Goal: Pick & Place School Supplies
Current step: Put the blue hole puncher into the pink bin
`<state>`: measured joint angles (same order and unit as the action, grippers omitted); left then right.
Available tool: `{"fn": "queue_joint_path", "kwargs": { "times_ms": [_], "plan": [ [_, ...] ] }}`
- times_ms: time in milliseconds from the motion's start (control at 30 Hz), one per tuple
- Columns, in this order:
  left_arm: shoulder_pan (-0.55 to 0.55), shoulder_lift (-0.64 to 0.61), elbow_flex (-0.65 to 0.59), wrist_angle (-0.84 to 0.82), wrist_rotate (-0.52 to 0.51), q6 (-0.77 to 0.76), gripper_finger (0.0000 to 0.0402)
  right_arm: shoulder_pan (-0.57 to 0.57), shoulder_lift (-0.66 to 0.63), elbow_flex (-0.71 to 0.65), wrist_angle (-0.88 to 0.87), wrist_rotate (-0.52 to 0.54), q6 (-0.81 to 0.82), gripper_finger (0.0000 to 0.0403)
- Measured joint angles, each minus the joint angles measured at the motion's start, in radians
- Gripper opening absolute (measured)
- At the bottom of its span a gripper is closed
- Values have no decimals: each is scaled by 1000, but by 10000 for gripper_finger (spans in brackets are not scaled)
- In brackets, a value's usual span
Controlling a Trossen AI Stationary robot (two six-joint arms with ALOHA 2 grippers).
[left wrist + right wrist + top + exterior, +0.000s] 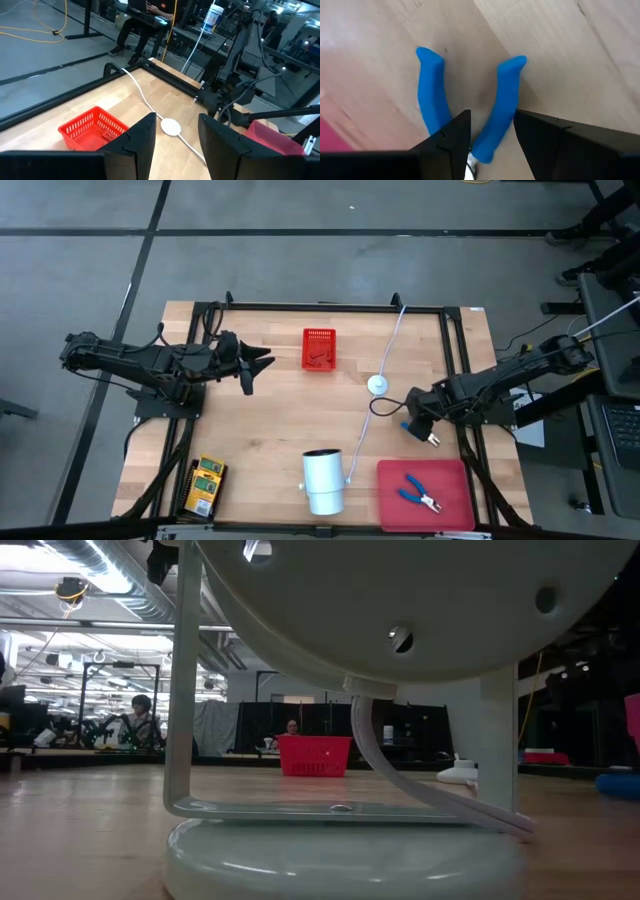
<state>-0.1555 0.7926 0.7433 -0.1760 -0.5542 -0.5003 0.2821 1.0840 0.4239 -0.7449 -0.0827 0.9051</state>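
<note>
My right gripper (422, 433) hovers over the table's right part, between the white disc (377, 384) and the red tray (450, 480), part open over a blue-handled tool (506, 95). A second blue-handled tool (420, 495) lies flat on the red tray. Yellow-and-green boxes (205, 485) lie stacked at the near left corner. The red basket (319, 348) stands near the far edge, and something small and red lies in it. My left gripper (262, 363) waits open left of the basket, holding nothing. My right gripper holds its two fingers apart over the blue-handled tool, close to where the two handles meet (487, 145). Both handles spread out beyond the fingertips (457, 132). The metal end (435, 443) sticks out on the other side. The tool lies on the wood.
A white cylinder on a stand (323, 480) sits at the near edge and fills the low view. Its white cord (390, 340) runs past the disc to the far edge. A dark frame rail (330, 307) borders the table. People sit in the room beyond.
</note>
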Motion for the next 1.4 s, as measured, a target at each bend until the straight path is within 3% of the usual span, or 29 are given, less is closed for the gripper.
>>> {"fn": "queue_joint_path", "kwargs": {
  "times_ms": [300,567,767,1067,1167,1267,1400],
  "plan": [
    [0,0,0,1,-5,-14,143,0,-2,-25,41,8,3,145],
    [0,0,0,1,-13,-13,143,0,-2,-27,27,34,27,48],
    [0,0,0,0,-13,-9,143,3,2,-14,40,47,45,46],
    [0,0,0,-1,-14,8,143,3,0,301,86,200,-84,46],
    [0,0,0,-1,-13,14,143,31,2,403,79,128,-138,46],
    [0,0,0,-5,-12,17,143,85,2,469,73,-52,-148,46],
    [0,0,0,-7,-12,32,143,204,8,531,72,-139,-24,46]
  ]
}}
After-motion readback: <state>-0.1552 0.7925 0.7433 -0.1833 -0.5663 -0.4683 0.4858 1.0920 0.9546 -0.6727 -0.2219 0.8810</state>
